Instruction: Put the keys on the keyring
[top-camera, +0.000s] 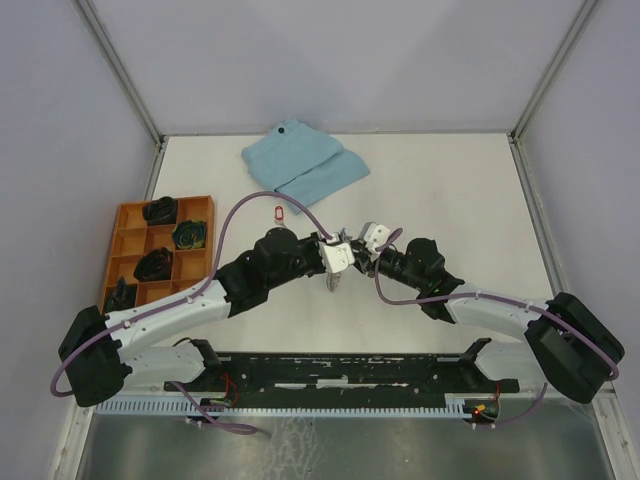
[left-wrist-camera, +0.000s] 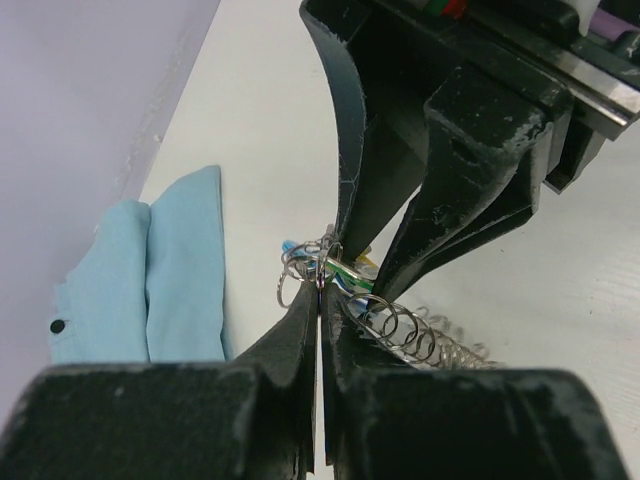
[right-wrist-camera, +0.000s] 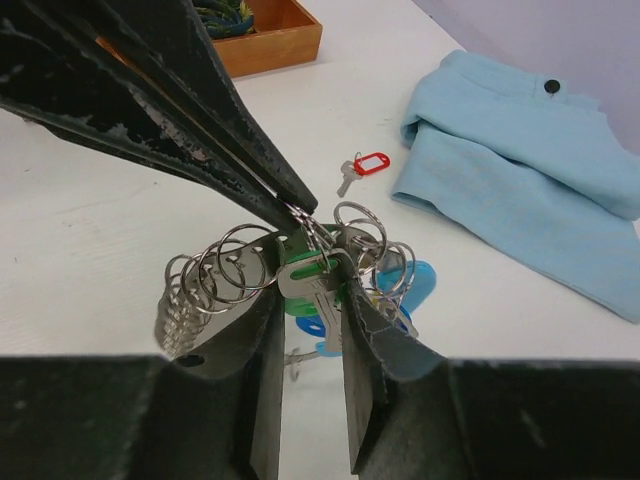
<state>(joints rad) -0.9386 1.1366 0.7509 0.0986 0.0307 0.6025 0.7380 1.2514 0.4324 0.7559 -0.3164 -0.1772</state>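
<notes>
The two grippers meet over the table's middle, left gripper (top-camera: 337, 262) and right gripper (top-camera: 362, 256). In the left wrist view my left gripper (left-wrist-camera: 320, 292) is shut on a thin ring of the keyring (left-wrist-camera: 420, 335), a chain of grey metal rings. In the right wrist view my right gripper (right-wrist-camera: 315, 290) is shut on a silver key with a green tag (right-wrist-camera: 318, 285), held against the keyring (right-wrist-camera: 215, 280). The left fingertips (right-wrist-camera: 285, 195) pinch a ring just above that key. A blue tag (right-wrist-camera: 415, 285) hangs beside the rings. The red-tagged key (right-wrist-camera: 365, 165) lies apart on the table (top-camera: 278, 211).
A folded light-blue cloth (top-camera: 305, 160) lies at the back of the table (right-wrist-camera: 530, 190). An orange compartment tray (top-camera: 160, 250) with dark items stands at the left. Purple cables loop over both arms.
</notes>
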